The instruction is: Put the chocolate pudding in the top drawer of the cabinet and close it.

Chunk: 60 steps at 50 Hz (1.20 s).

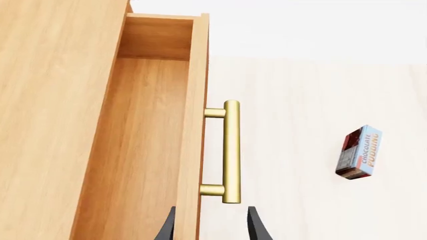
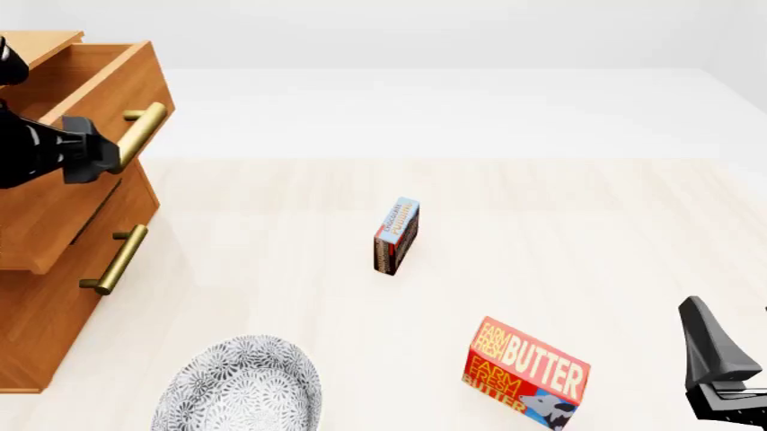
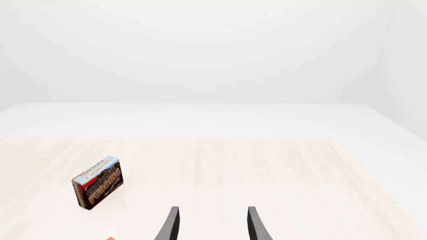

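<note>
"CHOCOLATE PUDDING" on the small blue-and-brown box [image 1: 359, 152], "FARM FRESH BUTTER" on the red box [image 2: 526, 373]

The two-drawer wooden cabinet [image 2: 48, 269] stands at nine o'clock, its top drawer [image 2: 90, 117] pulled out. The thin chocolate pudding box [image 2: 396, 235] stands on edge mid-table (upright), the butter box [image 2: 527, 373] at five o'clock, the patterned bowl [image 2: 240, 391] at seven.
</note>
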Motion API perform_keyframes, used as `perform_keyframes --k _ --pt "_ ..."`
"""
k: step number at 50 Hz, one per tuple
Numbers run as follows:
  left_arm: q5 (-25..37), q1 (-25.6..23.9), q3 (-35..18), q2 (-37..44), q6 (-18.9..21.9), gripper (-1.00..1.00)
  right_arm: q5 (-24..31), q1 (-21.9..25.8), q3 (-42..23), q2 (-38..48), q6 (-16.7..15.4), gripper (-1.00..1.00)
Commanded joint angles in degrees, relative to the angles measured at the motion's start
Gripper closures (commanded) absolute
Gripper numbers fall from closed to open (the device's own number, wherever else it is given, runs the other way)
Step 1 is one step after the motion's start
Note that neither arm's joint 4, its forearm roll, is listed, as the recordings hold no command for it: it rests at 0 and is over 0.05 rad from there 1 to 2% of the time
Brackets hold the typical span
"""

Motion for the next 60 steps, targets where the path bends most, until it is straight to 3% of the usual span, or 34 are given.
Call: perform_keyframes --k 1,31,42,60 --pt "-0.63 -1.15 0.93 0.71 -0.51 -1.00 0.00 0.00 0.00 -0.01 -0.02 -1.00" --pt "-2.28 -4.28 1.99 0.69 -2.11 -1.00 0.00 0.00 0.00 0.01 -0.01 -1.00" --pt "-4.31 -5.72 4.79 -0.21 -3.30 -1.00 0.00 0.00 0.00 -0.01 -0.02 -1.00" --pt "-4.00 -8.24 3.78 0.42 -3.85 -1.00 0.00 -0.01 0.00 -0.01 0.00 -1.00"
